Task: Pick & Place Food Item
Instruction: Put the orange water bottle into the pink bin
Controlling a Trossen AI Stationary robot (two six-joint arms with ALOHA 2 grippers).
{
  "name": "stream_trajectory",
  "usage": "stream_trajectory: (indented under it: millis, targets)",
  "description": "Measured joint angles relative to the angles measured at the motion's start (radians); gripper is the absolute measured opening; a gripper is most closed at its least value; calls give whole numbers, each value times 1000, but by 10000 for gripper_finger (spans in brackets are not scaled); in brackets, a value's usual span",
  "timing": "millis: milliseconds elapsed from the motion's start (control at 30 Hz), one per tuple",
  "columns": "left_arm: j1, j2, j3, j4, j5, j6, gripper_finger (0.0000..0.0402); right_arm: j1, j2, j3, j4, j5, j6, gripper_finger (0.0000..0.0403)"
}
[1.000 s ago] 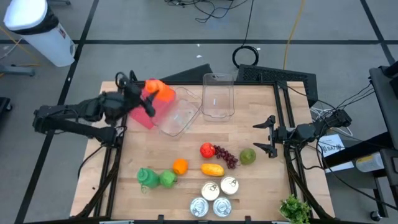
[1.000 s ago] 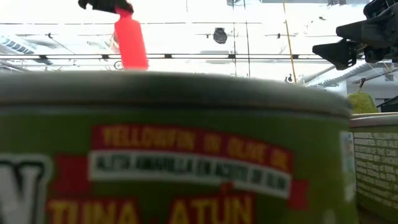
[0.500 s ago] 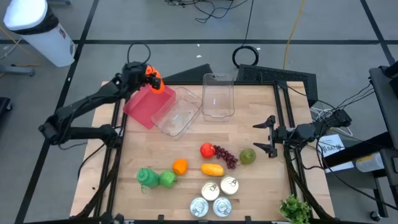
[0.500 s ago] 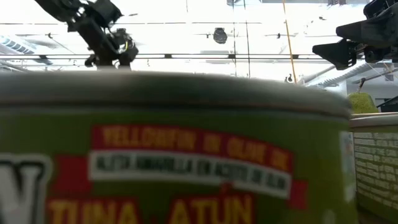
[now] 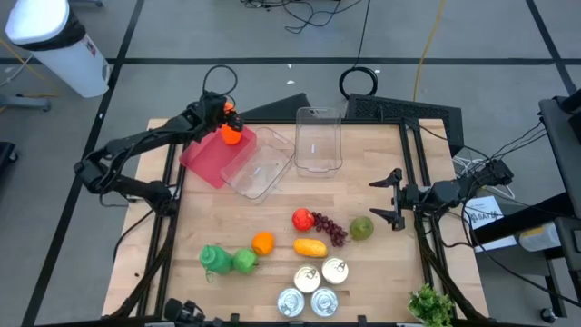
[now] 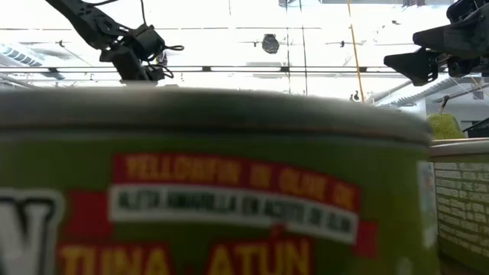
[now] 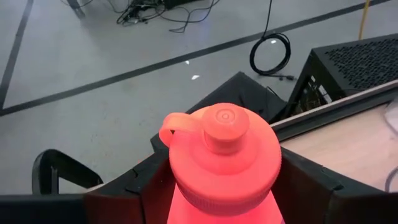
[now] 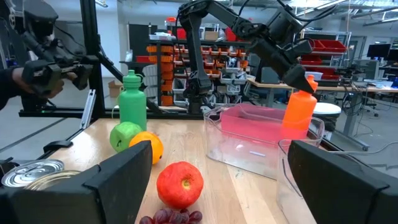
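Orange plastic bottle (image 5: 231,134) with a screw cap and a small loop at the neck: it is held by the left gripper (image 5: 215,111) near the far left corner of the worktop (image 5: 363,191), lowered into the pink bin (image 5: 211,154). The jaws stand partly apart, closed on the bottle's shoulder just under the cap, as the left wrist view shows. I judge it light and probably empty, stiff enough not to crush, but smooth and rounded, so it could twist or slide in a loose hold. The shoulder below the cap, where the body narrows, seems the safest place to take it; the loop is too thin to trust.

Beside the pink bin lies one clear bin (image 5: 259,170), tilted against it, and one more clear bin (image 5: 318,139) stands upright nearby.

Toward the near side I count one red apple (image 5: 302,219), one bunch of dark grapes (image 5: 330,228), one green pear (image 5: 362,227), one yellow fruit (image 5: 310,247), one orange (image 5: 262,242), one green apple (image 5: 245,261) and one green bottle (image 5: 214,258). Four tins (image 5: 315,288) sit together at the near edge, and one leafy green bunch (image 5: 430,304) lies off the near right corner.

The right gripper (image 5: 392,194) waits at the right edge, jaws wide and empty.
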Motion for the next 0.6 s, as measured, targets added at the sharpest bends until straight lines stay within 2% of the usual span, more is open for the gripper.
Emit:
stream_trajectory:
  millis: [467, 600]
  targets:
    - [-37, 2, -1, -12, 8, 117, 269, 0, 0, 0, 0, 0, 0, 357]
    - [-37, 2, -1, -13, 3, 93, 270, 0, 0, 0, 0, 0, 0, 357]
